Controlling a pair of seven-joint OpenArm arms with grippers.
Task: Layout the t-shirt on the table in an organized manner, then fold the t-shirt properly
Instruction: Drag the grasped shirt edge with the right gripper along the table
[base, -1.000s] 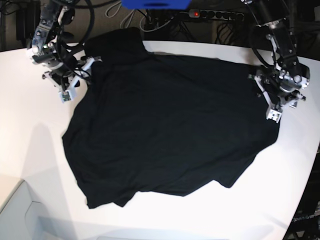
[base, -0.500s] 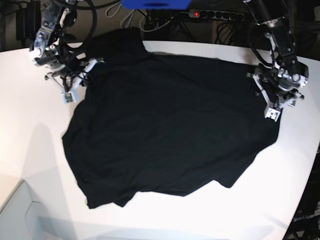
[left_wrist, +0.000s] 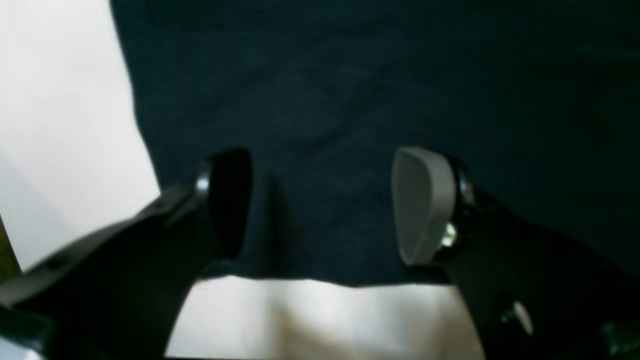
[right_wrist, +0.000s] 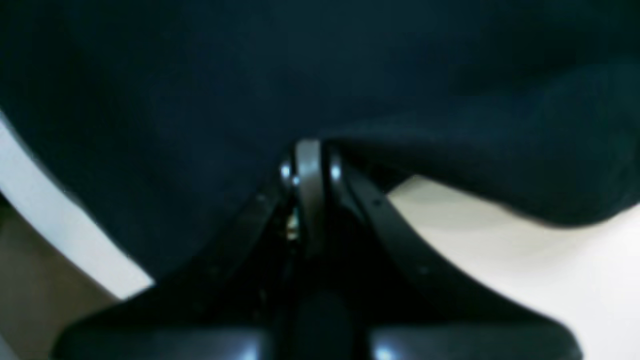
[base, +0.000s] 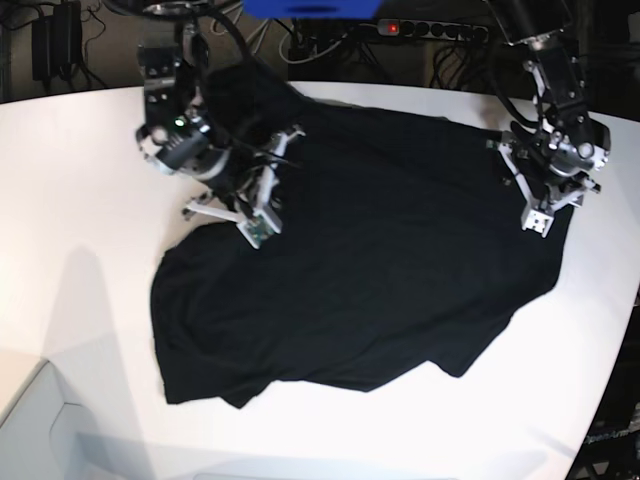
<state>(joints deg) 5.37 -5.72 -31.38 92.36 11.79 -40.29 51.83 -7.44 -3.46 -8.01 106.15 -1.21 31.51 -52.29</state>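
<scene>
The black t-shirt (base: 380, 260) lies spread on the white table (base: 80, 200), plain side up, with no print showing. My right gripper (base: 258, 215), on the left of the base view, is shut on the t-shirt's left edge and holds it over the cloth. In the right wrist view the jaws (right_wrist: 309, 155) are pressed together with a raised fold of t-shirt (right_wrist: 475, 165) beside them. My left gripper (base: 522, 190) stands open at the shirt's right edge. Its fingers (left_wrist: 420, 205) straddle the t-shirt's hem (left_wrist: 320, 250) without gripping it.
A power strip (base: 430, 30) with a red light, cables and a blue object (base: 310, 8) lie behind the table's far edge. The table's curved edge (base: 612, 380) runs down the right. A pale box (base: 40, 430) sits at the lower left corner.
My right gripper shut on the shirt's left edge and moved right and toward the front, dragging that side inward. The shirt's lower-left outline shifted right. The left arm barely moved.
</scene>
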